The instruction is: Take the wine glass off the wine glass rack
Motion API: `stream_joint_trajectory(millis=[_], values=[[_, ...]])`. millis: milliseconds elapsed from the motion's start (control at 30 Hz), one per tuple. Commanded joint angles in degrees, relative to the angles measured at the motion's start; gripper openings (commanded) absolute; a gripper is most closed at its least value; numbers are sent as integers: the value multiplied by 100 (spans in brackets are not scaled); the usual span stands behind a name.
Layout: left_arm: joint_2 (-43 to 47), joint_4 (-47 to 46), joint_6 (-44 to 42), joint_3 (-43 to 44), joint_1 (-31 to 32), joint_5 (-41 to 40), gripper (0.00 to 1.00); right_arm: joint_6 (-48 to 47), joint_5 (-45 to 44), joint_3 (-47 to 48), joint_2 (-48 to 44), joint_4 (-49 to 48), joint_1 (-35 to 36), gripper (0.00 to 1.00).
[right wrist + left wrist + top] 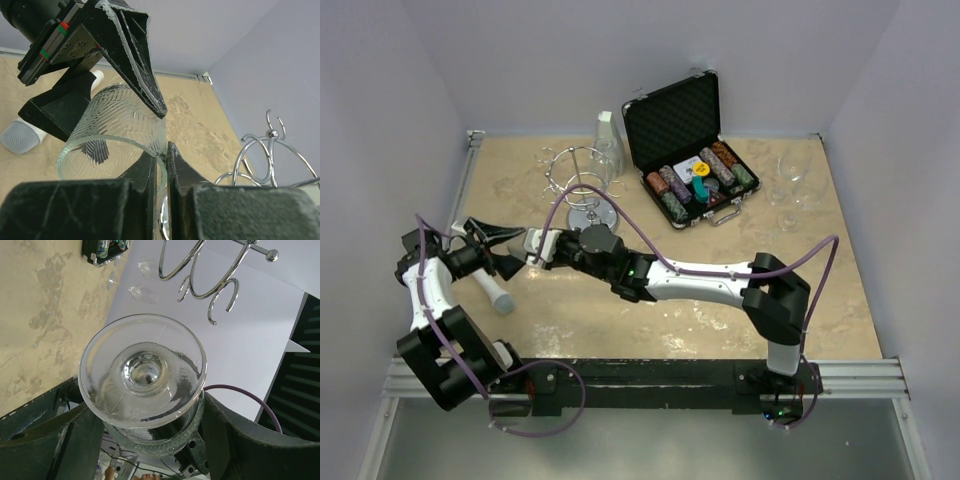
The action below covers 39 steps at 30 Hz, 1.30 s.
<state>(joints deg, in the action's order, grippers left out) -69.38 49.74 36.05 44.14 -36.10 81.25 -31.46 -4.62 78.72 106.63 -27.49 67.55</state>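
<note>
wine glass [115, 131]: off the wine glass rack [582, 185], near the counter's left edge — held between both grippers | left gripper [510, 248]: clenched around bowl | right gripper [166, 150]: pinching rim | rack: near far edge, left of centre

I see an open black foam-lined case [672, 122] at the back of the beige marbled tabletop [670, 330], with rows of coloured poker chips [700, 185] inside. To its right stand clear stemmed glasses [790, 185]. A white cylinder with a grey mesh end [492, 292] lies near the left edge.
</note>
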Motion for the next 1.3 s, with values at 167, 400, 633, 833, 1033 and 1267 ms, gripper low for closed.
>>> stream_joint_trajectory(millis=[167,400,633,833,1033,1267], values=[[320,-122,-556,130,85,49,100,27,-847,153,-590,-714,-75,0],[329,-201,-494,77,77,92,100,-123,-804,-251,-1258,-83,-268,0],[215,-675,-363,261,77,233,100,-501,187,-1032,-2654,1261,-628,0],[31,-1237,-134,499,77,-4,100,-817,1376,-1420,-3701,3053,-1138,0],[-338,-1405,-327,815,76,-232,100,-1002,1491,-1622,-3904,4400,-1648,0],[-655,-1256,-722,1236,85,-417,100,-1054,1289,-1614,-3983,5199,-2175,0]])
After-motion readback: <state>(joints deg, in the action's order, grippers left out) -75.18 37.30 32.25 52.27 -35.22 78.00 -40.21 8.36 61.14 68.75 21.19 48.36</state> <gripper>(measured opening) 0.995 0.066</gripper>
